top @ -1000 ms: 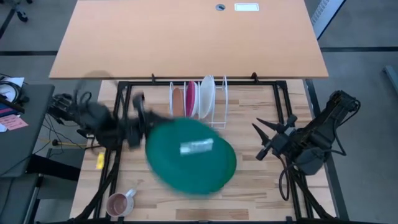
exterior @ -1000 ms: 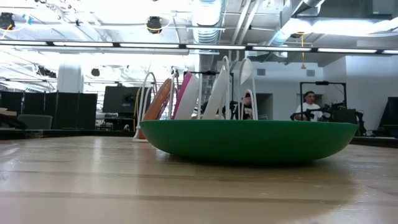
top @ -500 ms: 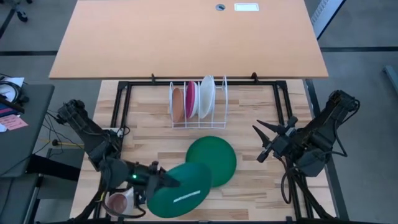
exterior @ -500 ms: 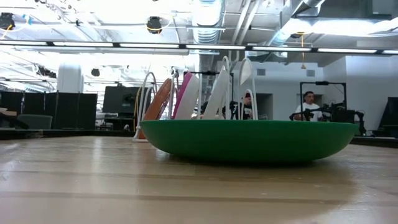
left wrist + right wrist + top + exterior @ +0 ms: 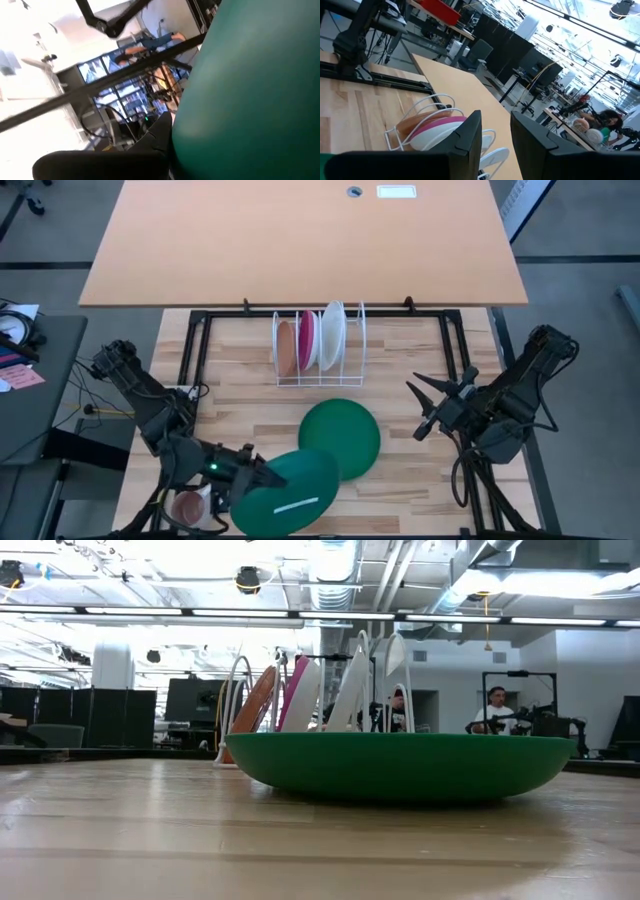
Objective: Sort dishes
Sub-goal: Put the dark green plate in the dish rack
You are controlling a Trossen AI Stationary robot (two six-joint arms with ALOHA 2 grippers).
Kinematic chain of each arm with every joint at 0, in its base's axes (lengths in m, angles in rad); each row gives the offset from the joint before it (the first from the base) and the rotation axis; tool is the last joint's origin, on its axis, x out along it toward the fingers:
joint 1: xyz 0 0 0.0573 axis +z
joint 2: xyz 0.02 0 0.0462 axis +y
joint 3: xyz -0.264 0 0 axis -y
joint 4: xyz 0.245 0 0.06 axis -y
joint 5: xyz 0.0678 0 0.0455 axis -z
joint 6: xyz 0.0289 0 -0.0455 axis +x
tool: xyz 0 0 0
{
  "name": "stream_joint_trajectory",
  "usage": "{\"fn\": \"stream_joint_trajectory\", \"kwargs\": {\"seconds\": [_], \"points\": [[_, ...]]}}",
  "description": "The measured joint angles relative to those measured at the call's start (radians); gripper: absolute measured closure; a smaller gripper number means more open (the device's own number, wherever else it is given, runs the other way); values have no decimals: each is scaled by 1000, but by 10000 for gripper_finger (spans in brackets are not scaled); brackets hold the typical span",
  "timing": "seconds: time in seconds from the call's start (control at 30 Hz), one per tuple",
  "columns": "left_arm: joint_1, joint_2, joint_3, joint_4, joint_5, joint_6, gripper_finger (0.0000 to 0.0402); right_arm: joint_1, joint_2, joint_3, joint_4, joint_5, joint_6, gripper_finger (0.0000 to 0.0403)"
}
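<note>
The left claw (image 5: 262, 477) gripped a dark green plate (image 5: 285, 495) by its rim, raised beside a second green plate (image 5: 340, 437) lying on the desk (image 5: 400, 370), while the right claw (image 5: 422, 407) hung open and empty.

The table (image 5: 420, 350) is pale planked wood with a soft sheen in the low view. The two dark green plates (image 5: 340, 435) (image 5: 285, 498) look like smooth plastic, the held one catching a streak of light. The white wire rack (image 5: 352, 350) is thin coated metal. The pink mug (image 5: 190, 507) looks glazed.
</note>
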Motion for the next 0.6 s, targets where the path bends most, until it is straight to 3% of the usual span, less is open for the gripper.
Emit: {"fn": "stream_joint_trajectory", "kwargs": {"seconds": [0.6], "points": [[180,-2,0,41,-158,-212,379,0,0,0,-4,0,0,294]]}}
